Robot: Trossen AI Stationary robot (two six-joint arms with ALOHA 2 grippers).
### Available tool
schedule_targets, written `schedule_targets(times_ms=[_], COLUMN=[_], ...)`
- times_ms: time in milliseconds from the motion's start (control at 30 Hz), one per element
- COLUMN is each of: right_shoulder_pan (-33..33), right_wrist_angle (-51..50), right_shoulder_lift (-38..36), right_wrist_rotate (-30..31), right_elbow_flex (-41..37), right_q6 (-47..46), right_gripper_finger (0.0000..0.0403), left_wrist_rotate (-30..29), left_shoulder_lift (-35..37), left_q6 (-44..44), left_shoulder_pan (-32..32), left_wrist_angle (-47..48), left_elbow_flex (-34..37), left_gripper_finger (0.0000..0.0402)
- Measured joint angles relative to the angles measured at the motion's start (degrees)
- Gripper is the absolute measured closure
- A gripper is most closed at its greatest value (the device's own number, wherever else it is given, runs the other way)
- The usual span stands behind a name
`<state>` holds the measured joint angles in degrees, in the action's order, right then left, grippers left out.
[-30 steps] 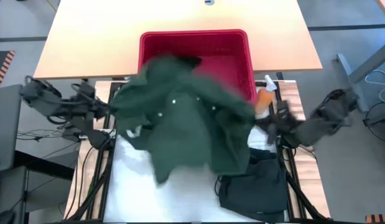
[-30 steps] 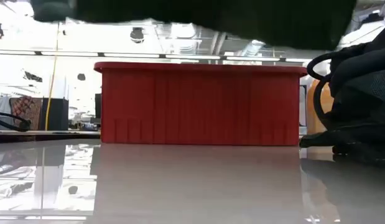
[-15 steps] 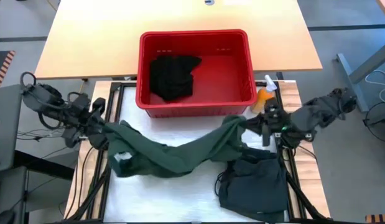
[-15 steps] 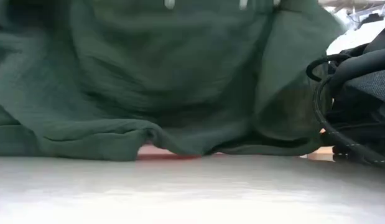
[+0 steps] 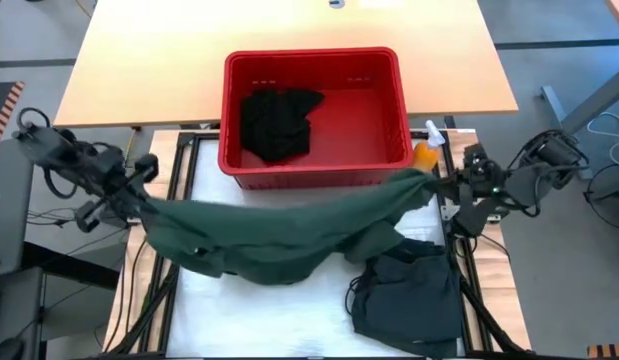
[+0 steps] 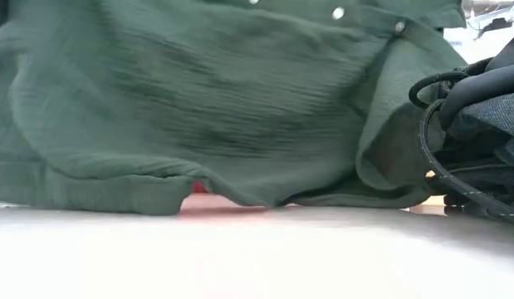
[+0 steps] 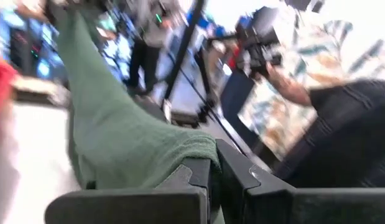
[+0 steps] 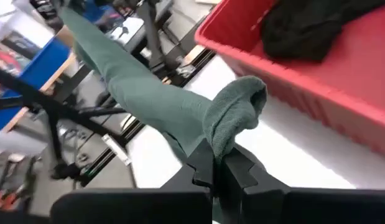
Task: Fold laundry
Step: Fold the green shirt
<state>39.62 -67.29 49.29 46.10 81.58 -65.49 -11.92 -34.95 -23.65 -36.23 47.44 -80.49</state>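
Both tools, left tool (image 5: 141, 197) and right tool (image 5: 441, 188), pinch the green shirt (image 5: 279, 225) taut mid-frame; thin pinches might slip, dropping it crumpled.

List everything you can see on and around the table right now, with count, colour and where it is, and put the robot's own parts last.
green shirt: one, dark green, stretched between the two hands across the table in front of the basket, its middle sagging to the tabletop
black garment: one, black, bunched in the basket's left half
dark pile: one, dark teal-grey, folded on the table's near right
red basket: one, red, at the table's far middle
spray bottle: one, orange with white top, right of the basket
table: one, white
left hand: one, dark, shut on the shirt's left end
right hand: one, dark, shut on the shirt's right end
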Motion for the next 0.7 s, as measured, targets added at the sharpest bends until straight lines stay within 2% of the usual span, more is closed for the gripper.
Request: schedule_targets(times_ms=[100,233,400,500,567,633,700], right_shoulder_pan=[0.0,0.0,-0.9,-3.2,-5.8,-9.1,-12.5], right_wrist_angle=[0.3,2.0,12.1,21.2,26.8,30.0,29.4], right_shoulder_lift=[-0.4,-0.8,-1.0,-1.9,-1.8,-1.4,-0.7], right_wrist_rotate=[3.8,12.0,20.6,20.1,17.0,12.4,4.6], right_elbow_flex=[0.0,-0.1,-0.1,0.0,0.0,0.0,0.0], right_q6=[4.3,10.5,24.7,37.3,44.6,48.4,48.0], right_gripper_finger=[0.0377,0.0377,0.0378,0.0378,0.0378,0.0378,0.0378], left_wrist_rotate=[-5.4,-14.5,-23.3,-25.6,-26.0,-27.0,-29.1], left_shoulder_lift=[2.0,4.3,6.0,6.5,6.6,6.6,6.6], left_q6=[3.6,10.3,19.4,24.2,26.9,28.4,29.0], left_shoulder_pan=[0.0,0.0,0.0,-0.1,-0.6,-1.4,-2.1], left_wrist_angle=[-2.4,-7.8,-15.0,-18.2,-19.0,-19.0,-18.7], left_elbow_flex=[0.0,0.0,0.0,-0.8,-2.0,-2.5,-2.5], left_gripper_finger=[0.0402,0.0402,0.0402,0.0401,0.0401,0.0401,0.0401])
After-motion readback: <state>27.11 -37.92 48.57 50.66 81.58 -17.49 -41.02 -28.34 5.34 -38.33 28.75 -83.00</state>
